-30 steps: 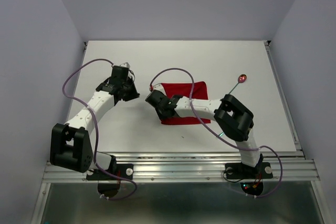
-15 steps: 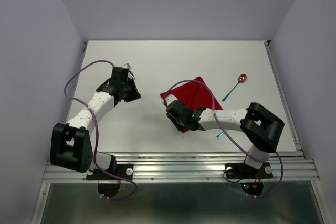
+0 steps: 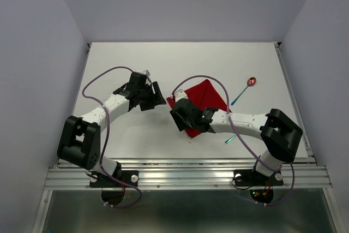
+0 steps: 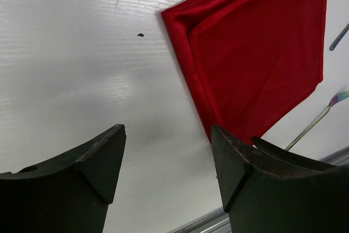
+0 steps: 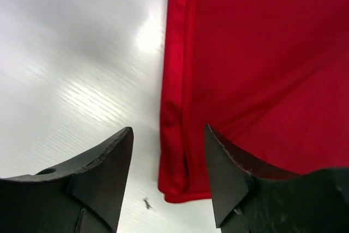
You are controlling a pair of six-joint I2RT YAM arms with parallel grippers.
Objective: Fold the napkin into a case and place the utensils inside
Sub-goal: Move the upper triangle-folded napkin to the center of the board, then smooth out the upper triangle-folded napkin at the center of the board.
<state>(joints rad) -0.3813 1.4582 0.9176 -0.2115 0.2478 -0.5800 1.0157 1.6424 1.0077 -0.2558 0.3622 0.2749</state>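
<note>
Pale lavender walls [image 3: 185, 4] around white table [image 3: 218, 58]

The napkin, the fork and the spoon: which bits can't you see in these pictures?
- napkin, top view: its near-left part is hidden under the right arm.
- fork, top view: only a teal bit shows, and the right arm covers the rest.
- spoon, left wrist view: only a piece of its handle shows, cut off by the right edge.
- Right wrist view: no utensils show, and the top and right edges cut off the napkin.
</note>
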